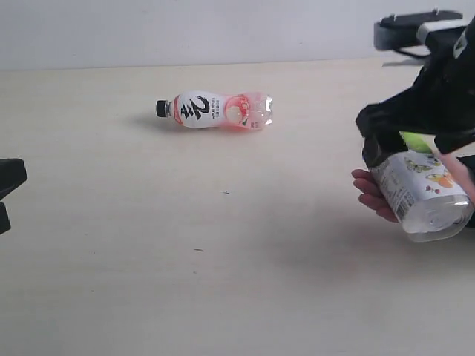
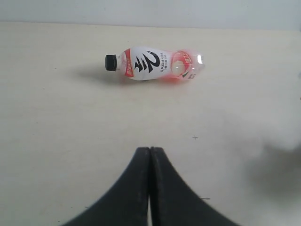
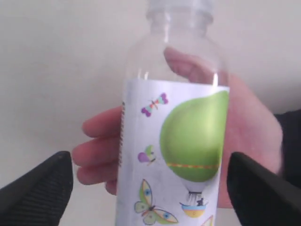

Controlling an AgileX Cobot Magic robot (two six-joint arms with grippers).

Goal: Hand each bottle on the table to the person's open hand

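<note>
A pink-red bottle point(image 1: 215, 110) with a black cap lies on its side on the table point(image 1: 111, 259), far of centre; the left wrist view shows this bottle point(image 2: 155, 64) ahead of my shut, empty left gripper point(image 2: 150, 153). That left gripper point(image 1: 7, 189) sits at the table's left edge. At the right, a clear bottle with a green balloon label point(image 1: 421, 194) rests in the person's open hand point(image 1: 369, 194). My right gripper point(image 1: 401, 141) hangs over it, open. In the right wrist view its fingers point(image 3: 42, 188) stand apart from the green-label bottle point(image 3: 174, 141), and the hand point(image 3: 254, 132) is behind it.
A pale wall runs along the table's far edge. A few tiny dark specks point(image 1: 226, 193) mark the tabletop. The person's black sleeve point(image 3: 289, 141) shows beside the hand.
</note>
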